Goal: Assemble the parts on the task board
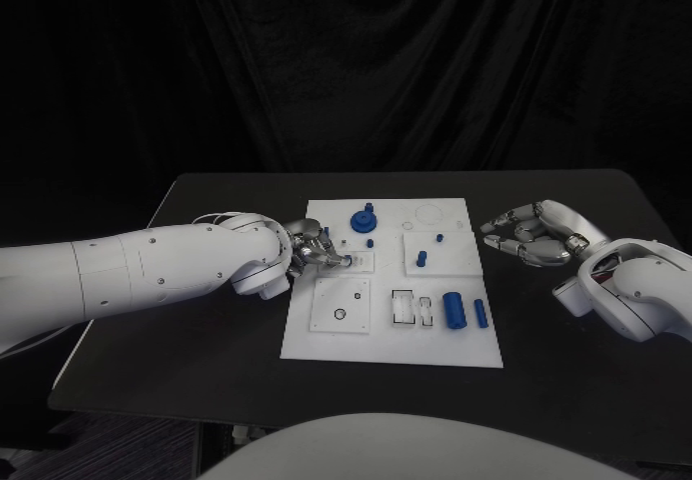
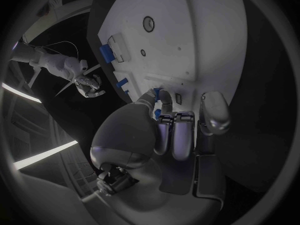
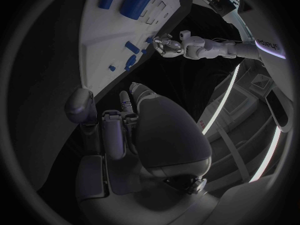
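The left hand [image 1: 310, 252] is over the board's [image 1: 325, 340] left side w/ a small blue peg [image 1: 327, 238] at its fingertips (held, I think). The right hand [image 1: 531, 232] is off the right edge, curled, holding nothing, so the left is nearer.

Black table [image 1: 188, 340], white task board [image 1: 389, 345] lying flat at its middle

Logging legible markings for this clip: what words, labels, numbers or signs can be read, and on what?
One marking: dark lettering on the robot's body, seen in the right wrist view, too small and bent to read.
Task board, blue parts, left hand, right hand: no readable text.
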You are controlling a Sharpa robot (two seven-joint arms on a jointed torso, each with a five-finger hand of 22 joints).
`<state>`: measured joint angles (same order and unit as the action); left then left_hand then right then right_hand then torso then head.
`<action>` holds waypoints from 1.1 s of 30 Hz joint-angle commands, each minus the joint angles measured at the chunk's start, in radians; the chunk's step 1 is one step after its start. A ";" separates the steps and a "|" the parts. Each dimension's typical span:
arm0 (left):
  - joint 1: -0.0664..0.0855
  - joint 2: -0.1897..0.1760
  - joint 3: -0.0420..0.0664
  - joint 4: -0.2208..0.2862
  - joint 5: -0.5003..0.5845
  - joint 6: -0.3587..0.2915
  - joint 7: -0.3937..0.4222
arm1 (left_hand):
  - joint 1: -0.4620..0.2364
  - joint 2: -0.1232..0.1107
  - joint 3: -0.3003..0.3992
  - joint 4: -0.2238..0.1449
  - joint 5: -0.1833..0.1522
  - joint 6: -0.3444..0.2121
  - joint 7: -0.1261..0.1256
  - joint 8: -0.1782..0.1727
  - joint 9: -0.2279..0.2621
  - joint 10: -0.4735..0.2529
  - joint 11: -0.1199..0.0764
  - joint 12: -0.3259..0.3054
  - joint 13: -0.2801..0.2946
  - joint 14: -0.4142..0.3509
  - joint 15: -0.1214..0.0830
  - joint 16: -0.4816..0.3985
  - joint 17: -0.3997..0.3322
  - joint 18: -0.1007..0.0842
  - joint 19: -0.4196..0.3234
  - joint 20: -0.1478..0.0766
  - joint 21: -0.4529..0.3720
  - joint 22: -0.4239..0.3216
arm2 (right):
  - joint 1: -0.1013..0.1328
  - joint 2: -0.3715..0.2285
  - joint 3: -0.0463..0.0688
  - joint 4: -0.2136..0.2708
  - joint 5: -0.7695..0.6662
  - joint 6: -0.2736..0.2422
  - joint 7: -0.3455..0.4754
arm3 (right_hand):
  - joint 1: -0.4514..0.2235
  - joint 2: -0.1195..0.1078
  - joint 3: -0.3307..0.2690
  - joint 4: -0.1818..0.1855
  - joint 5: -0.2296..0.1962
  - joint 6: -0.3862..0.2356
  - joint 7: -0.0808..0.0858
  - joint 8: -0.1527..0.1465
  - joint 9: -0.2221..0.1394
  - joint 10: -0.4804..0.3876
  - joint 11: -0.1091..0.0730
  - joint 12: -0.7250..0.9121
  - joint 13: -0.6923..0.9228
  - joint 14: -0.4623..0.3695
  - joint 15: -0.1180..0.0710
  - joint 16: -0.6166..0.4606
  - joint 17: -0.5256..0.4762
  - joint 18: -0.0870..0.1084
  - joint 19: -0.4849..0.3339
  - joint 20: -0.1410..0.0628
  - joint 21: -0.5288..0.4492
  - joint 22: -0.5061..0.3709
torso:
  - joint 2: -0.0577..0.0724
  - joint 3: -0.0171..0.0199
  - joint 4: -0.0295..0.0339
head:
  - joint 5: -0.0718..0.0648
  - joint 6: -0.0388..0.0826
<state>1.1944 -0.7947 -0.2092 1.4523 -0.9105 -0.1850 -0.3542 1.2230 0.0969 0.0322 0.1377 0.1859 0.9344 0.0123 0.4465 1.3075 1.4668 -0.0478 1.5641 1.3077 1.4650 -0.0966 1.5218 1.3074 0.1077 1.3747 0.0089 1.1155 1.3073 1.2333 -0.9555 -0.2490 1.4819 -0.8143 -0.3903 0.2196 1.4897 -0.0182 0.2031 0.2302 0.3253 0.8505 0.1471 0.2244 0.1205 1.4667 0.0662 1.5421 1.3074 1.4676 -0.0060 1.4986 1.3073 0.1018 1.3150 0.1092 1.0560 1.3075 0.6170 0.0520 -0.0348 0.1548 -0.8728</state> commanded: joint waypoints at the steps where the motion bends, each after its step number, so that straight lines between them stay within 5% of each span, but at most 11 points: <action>1: 0.002 0.006 0.001 -0.005 0.002 0.025 -0.004 | -0.003 0.004 -0.003 0.004 -0.008 0.006 0.000 -0.005 0.007 0.101 -0.005 0.004 0.261 0.078 -0.007 0.004 0.158 -0.009 0.006 0.002 -0.002 0.096 | -0.003 -0.001 0.001 0.003 0.002 0.004 -0.005 | -0.011 -0.003 0.000 0.008 0.004 -0.001 0.005 0.003 -0.001 0.026 0.006 -0.006 0.188 0.049 0.009 -0.006 0.125 0.007 -0.004 0.001 -0.005 0.119 | 0.000 -0.0004 0.0006 | 0.001 0.000; 19: 0.002 0.015 0.000 -0.030 0.002 0.008 0.007 | -0.085 0.014 -0.049 0.092 -0.112 0.013 0.007 -0.003 0.013 0.095 0.002 -0.003 0.255 0.075 -0.001 -0.001 0.148 -0.007 0.003 0.007 -0.021 0.100 | -0.003 0.000 0.001 0.002 0.002 0.007 -0.010 | -0.010 0.000 0.002 0.007 0.006 0.000 0.004 0.004 -0.001 0.026 0.005 -0.006 0.188 0.049 0.009 -0.007 0.125 0.007 -0.005 0.001 -0.006 0.119 | 0.000 -0.0003 -0.0004 | 0.000 0.000; 33: 0.001 0.033 -0.002 -0.060 0.002 0.036 0.003 | -0.070 0.017 -0.050 0.088 -0.098 0.009 0.007 -0.005 0.014 0.088 0.002 -0.011 0.249 0.071 -0.001 -0.006 0.137 -0.005 -0.003 0.008 -0.036 0.098 | -0.003 0.001 0.001 0.001 0.002 0.013 -0.015 | 0.005 -0.001 0.017 -0.010 0.035 -0.001 0.004 0.006 -0.005 0.025 0.004 -0.006 0.187 0.049 0.007 -0.007 0.124 0.008 -0.006 0.000 -0.008 0.119 | 0.000 -0.0005 0.0003 | 0.000 0.000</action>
<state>1.1944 -0.7648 -0.2106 1.3938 -0.9106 -0.1704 -0.3582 1.1443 0.1116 -0.0202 0.2292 0.0843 0.9416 0.0196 0.4465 1.3075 1.4668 -0.0477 1.5594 1.3075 1.4650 -0.0964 1.5217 1.3074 0.1078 1.3761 0.0148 1.0861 1.3078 1.2329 -0.9545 -0.2490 1.4822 -0.8136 -0.3860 0.2176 1.4897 -0.0183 0.2157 0.2233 0.3564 0.8505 0.1471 0.2244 0.1172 1.4667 0.0662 1.5421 1.3075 1.4676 -0.0059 1.4986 1.3073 0.1018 1.3150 0.1091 1.0513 1.3074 0.6169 0.0513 -0.0348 0.1546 -0.8728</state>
